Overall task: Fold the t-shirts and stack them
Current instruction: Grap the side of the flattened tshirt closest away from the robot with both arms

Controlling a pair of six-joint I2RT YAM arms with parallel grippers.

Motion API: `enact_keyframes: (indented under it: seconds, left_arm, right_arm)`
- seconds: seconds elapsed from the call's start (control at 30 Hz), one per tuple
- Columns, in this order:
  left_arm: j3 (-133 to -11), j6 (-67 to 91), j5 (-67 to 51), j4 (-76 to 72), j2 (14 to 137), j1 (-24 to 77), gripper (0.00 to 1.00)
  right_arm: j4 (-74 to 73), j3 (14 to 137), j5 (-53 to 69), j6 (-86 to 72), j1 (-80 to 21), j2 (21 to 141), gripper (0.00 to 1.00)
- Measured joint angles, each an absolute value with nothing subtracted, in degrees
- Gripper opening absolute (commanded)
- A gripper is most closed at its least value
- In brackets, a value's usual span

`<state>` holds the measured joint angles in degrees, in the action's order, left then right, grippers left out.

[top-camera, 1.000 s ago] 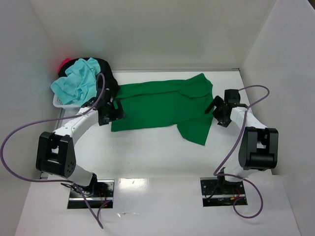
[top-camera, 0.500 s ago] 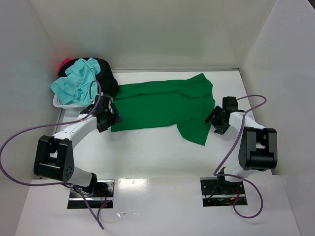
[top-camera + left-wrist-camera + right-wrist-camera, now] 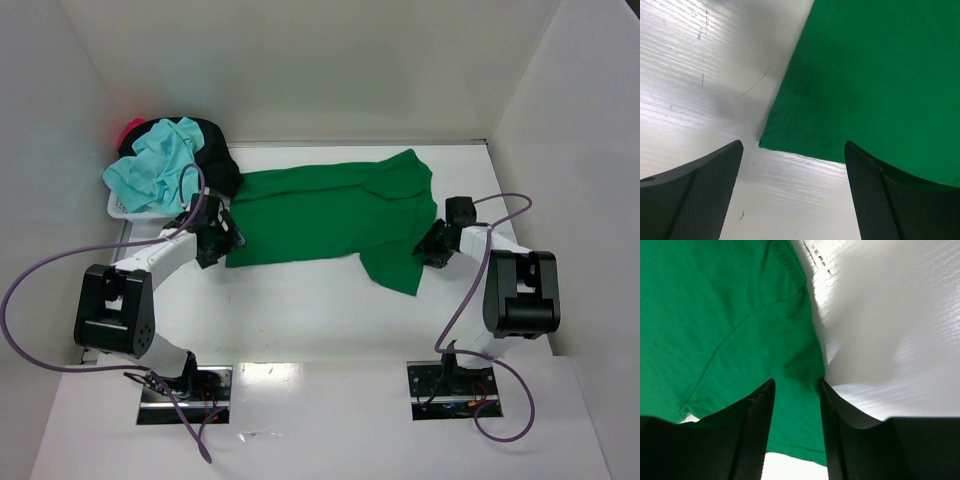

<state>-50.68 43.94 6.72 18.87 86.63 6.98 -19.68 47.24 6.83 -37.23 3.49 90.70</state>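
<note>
The green t-shirt (image 3: 320, 215) lies spread flat on the table (image 3: 300, 320), reaching away from the white basket (image 3: 114, 208), where a turquoise shirt (image 3: 155, 165), a black shirt (image 3: 215, 155) and a glimpse of a red shirt (image 3: 128, 130) are heaped. The left gripper (image 3: 793, 146) hangs low over the hem corner nearest the basket, its fingers wide apart and holding nothing. The right gripper (image 3: 796, 384) sits at the sleeve end farthest from the basket, its fingers parted only narrowly with the cloth's edge in the gap; they do not look clamped on it. The step in hand appears to be taking hold of both ends for a first fold. Next, each gripper likely needs to settle onto its edge and pinch, then both should lift together and carry the cloth over evenly.
</note>
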Motion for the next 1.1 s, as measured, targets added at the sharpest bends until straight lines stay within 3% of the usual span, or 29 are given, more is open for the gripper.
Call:
enact_keyframes:
  seconds: [0.17, 0.2, 0.37, 1.1]
  left_arm:
    - [-50.7, 43.9, 6.7, 18.8, 86.6, 7.0, 0.9]
    - [-50.7, 43.9, 6.7, 18.8, 86.6, 7.0, 0.9]
    - [-50.5, 43.9, 6.7, 18.7, 86.6, 7.0, 0.9]
    - [-50.2, 43.9, 5.7, 17.0, 87.4, 7.0, 0.88]
  right_arm:
    - [-19.7, 47.2, 6.4, -37.5, 3.5, 91.0, 0.33]
    - [-19.7, 47.2, 6.3, -37.5, 3.5, 91.0, 0.22]
    - [-19.5, 46.8, 5.5, -37.9, 3.5, 91.2, 0.0]
    - [-26.4, 36.3, 0.8, -46.3, 3.4, 68.2, 0.0]
